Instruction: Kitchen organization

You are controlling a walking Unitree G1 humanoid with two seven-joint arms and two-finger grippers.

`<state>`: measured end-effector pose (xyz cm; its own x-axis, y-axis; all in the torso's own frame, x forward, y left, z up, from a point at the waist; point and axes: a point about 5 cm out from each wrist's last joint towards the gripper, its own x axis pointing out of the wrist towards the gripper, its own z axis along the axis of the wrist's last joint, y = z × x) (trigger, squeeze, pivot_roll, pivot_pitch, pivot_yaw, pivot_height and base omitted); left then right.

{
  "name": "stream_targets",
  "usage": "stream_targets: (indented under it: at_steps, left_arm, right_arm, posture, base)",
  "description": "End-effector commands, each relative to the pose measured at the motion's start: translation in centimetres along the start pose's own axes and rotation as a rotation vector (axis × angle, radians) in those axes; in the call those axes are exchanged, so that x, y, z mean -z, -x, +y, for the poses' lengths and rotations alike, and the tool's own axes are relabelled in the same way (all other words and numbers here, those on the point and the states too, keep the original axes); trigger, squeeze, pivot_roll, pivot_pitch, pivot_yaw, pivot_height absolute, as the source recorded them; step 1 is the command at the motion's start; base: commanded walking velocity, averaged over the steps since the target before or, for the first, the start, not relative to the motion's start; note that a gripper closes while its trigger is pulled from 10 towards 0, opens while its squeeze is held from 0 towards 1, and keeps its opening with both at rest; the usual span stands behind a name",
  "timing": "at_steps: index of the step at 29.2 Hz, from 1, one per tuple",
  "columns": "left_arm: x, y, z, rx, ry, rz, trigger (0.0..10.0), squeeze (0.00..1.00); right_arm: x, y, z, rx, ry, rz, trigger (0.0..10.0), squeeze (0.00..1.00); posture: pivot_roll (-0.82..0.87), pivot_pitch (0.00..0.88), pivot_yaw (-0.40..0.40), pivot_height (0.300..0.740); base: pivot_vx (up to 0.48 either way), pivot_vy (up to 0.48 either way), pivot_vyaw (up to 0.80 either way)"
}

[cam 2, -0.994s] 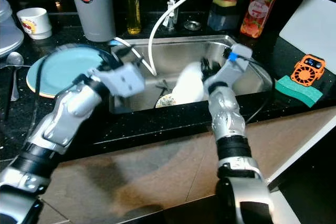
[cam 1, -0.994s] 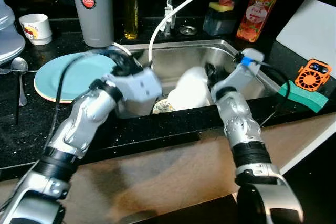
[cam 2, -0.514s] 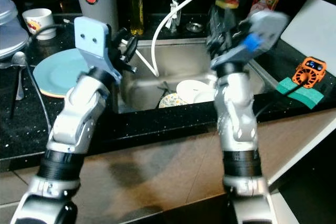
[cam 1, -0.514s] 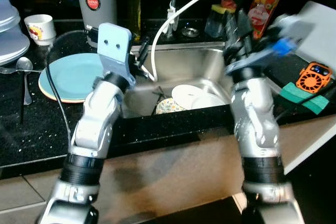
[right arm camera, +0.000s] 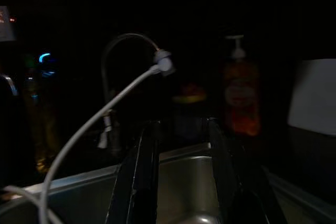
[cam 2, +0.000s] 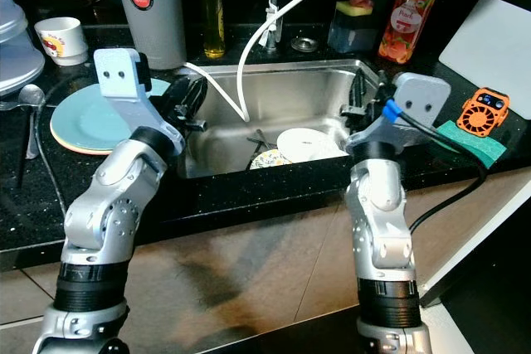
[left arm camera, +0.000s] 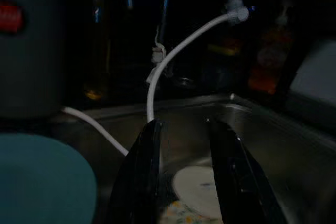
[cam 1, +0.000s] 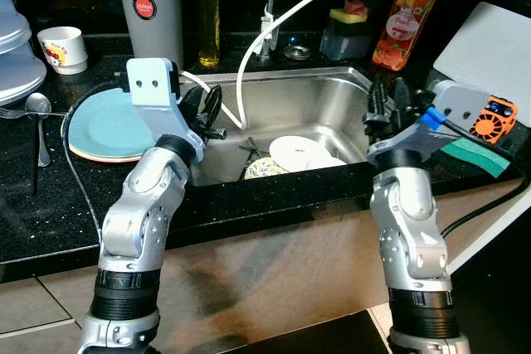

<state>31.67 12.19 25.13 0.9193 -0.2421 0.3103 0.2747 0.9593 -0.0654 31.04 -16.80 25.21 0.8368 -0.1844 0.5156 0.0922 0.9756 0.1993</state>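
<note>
A white plate (cam 1: 297, 152) lies flat in the steel sink (cam 1: 319, 99), next to a flower-patterned bowl (cam 1: 263, 168). On the black counter left of the sink rests a teal plate (cam 1: 104, 121). My left gripper (cam 1: 202, 108) hovers open over the sink's left rim with nothing between its fingers; the left wrist view has the left gripper (left arm camera: 184, 125) pointing level toward the faucet, with the white plate (left arm camera: 198, 187) low in view. My right gripper (cam 1: 386, 99) stands open and empty above the sink's right front corner, pointing toward the faucet (right arm camera: 123, 43).
A white hose (cam 1: 270, 26) runs from the faucet into the sink. Behind stand a grey dispenser (cam 1: 149, 7), an oil bottle (cam 1: 207, 18) and a soap bottle (cam 1: 402, 26). A cup (cam 1: 65, 46) and spoon (cam 1: 35, 113) lie at left. An orange device (cam 1: 491, 118) and green sponge (cam 1: 474, 155) lie at right.
The right arm has lifted out of the sink. The white plate, up by the right gripper a second ago, now lies flat in the basin. The right gripper swung up and stayed up.
</note>
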Motion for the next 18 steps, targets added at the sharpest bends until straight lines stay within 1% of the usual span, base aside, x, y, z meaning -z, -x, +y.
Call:
stream_targets:
  at_steps: [1,2,3,4,5,6,7,8,11,12,14,16,18]
  left_arm:
    - [-0.1,0.3,0.0,0.010,-0.081,-0.012,10.0,0.00]
    - [-0.1,0.1,0.5,-0.010,-0.111,-0.009,10.0,0.00]
    - [-0.4,-0.2,1.6,-0.042,-0.148,-0.008,10.0,0.00]
    - [-0.6,-0.3,2.0,-0.051,-0.161,-0.010,10.0,0.00]
    - [-0.6,-0.3,2.0,-0.051,-0.161,-0.010,10.0,0.00]
    - [-0.8,-0.3,2.5,-0.062,-0.175,-0.010,10.0,0.00]
    - [-1.1,-0.4,3.2,-0.072,-0.194,-0.010,10.0,0.00]
    - [-1.8,-0.6,4.5,-0.095,-0.222,-0.004,10.0,0.00]
    - [-2.3,-0.7,6.1,-0.122,-0.270,0.028,10.0,0.00]
    - [-2.3,-0.7,6.1,-0.122,-0.270,0.028,10.0,0.00]
    - [-2.2,-0.9,6.8,-0.151,-0.248,0.050,10.0,0.00]
    - [-2.0,-0.9,6.8,-0.156,-0.248,0.058,10.0,0.00]
    - [-1.3,-1.0,6.7,-0.182,-0.307,0.090,10.0,0.00]
  right_arm:
    - [-0.3,0.0,-0.3,0.011,0.020,-0.007,10.0,0.00]
    - [-0.3,0.0,-0.3,0.000,0.035,-0.006,10.0,0.00]
    - [-0.5,-0.2,-0.6,-0.011,0.056,-0.011,10.0,0.00]
    - [-0.6,-0.3,-0.7,-0.012,0.061,-0.016,10.0,0.00]
    - [-0.6,-0.3,-0.7,-0.012,0.061,-0.016,10.0,0.00]
    - [-0.8,-0.4,-0.9,-0.009,0.068,-0.019,10.0,0.00]
    - [-0.9,-0.5,-1.1,-0.006,0.078,-0.022,10.0,0.00]
    - [-1.1,-0.7,-1.6,0.006,0.091,-0.027,10.0,0.00]
    - [-1.3,-0.8,-2.2,0.015,0.107,-0.033,10.0,0.00]
    - [-1.3,-0.8,-2.2,0.015,0.107,-0.033,10.0,0.00]
    - [-1.0,-0.7,-2.4,0.023,0.108,-0.022,10.0,0.00]
    - [-0.9,-0.7,-2.3,0.024,0.108,-0.019,10.0,0.00]
    - [-1.0,-0.7,-2.1,0.018,0.112,-0.021,10.0,0.00]
  posture:
    - [0.11,0.000,-0.033,0.740]
    - [0.10,0.000,-0.031,0.740]
    - [0.10,0.001,-0.032,0.740]
    - [0.10,0.001,-0.032,0.740]
    - [0.10,0.001,-0.032,0.740]
    - [0.10,0.000,-0.031,0.740]
    - [0.10,0.000,-0.031,0.740]
    - [0.10,0.000,-0.031,0.740]
    - [0.10,0.000,-0.030,0.740]
    - [0.10,0.000,-0.030,0.740]
    - [0.10,0.000,-0.020,0.740]
    - [0.10,0.000,-0.020,0.740]
    - [0.11,0.000,-0.029,0.740]
  base:
    - [0.000,0.000,0.00]
    - [0.000,0.000,0.00]
    - [0.000,0.000,0.00]
    - [0.000,0.000,0.00]
    - [0.000,0.000,0.00]
    - [0.000,0.000,0.00]
    - [0.000,0.000,0.00]
    - [0.000,0.000,0.00]
    - [0.000,0.000,0.00]
    - [0.000,0.000,0.00]
    - [0.000,0.000,0.00]
    - [0.000,0.000,0.00]
    - [0.000,0.000,0.00]
